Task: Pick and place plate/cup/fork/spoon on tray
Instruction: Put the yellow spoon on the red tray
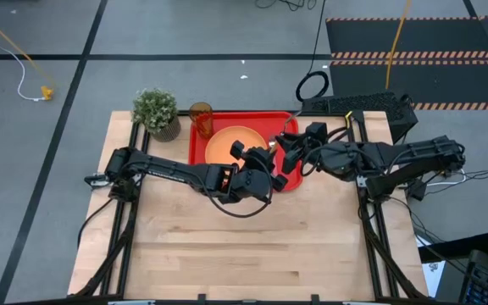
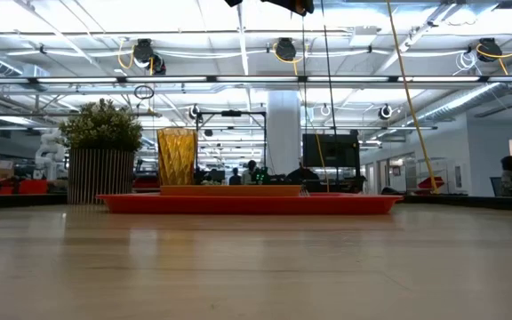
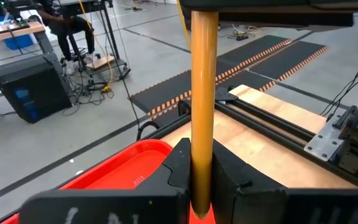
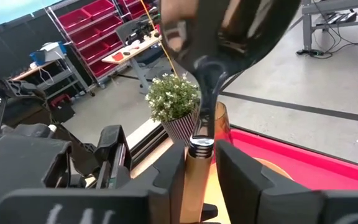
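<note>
Above red tray [image 1: 200, 151], left hand's fingers clamping spoon [image 4: 201, 118], right hand's part open around it.

Front table [image 1: 252, 254] free; plant [image 1: 157, 112] (w/ cup [image 1: 200, 116]) crowds tray [image 1: 198, 151].

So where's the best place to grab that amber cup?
Probably across its open rim, coming straight down from above. The cup stands upright, with the potted plant close on one side and the plate on the other, so sideways approaches look cramped.
</note>
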Robot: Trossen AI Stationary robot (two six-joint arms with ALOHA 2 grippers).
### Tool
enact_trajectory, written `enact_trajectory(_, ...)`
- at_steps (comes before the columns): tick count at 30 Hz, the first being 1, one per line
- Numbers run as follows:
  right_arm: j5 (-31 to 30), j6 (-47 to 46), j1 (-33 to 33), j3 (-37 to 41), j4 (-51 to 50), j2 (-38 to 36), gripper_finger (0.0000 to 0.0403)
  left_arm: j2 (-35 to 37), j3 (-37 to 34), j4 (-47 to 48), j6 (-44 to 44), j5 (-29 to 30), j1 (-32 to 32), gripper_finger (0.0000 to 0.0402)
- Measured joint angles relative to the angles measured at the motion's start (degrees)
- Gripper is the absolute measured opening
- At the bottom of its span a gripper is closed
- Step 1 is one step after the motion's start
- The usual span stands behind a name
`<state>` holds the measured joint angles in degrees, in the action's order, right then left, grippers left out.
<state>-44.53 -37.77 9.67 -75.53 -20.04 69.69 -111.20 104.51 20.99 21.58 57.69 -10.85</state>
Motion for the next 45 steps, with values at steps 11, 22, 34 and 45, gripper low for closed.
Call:
enact_trajectory(11,-0.1,-0.19,0.02,0.0,0.01,0.0,0.0046,0.0,0.0,0.0,-0.1,0.07,0.0,0.0027)
enact_trajectory(22,-1.81,0.28,-0.35,0.0,-0.43,0.0,0.0121,0.0,0.02,0.06,-1.57,-0.25,0.25,0.0028)
enact_trajectory(34,-3.19,-1.46,-0.81,0.02,-0.99,0.0,0.0127,0.0,0.02,0.26,-4.6,0.42,0.36,0.0028)
enact_trajectory(45,-0.48,1.43,-2.23,0.02,1.76,0.0,0.0128,0.0,0.02,0.3,-4.98,2.17,0.33,0.0028)
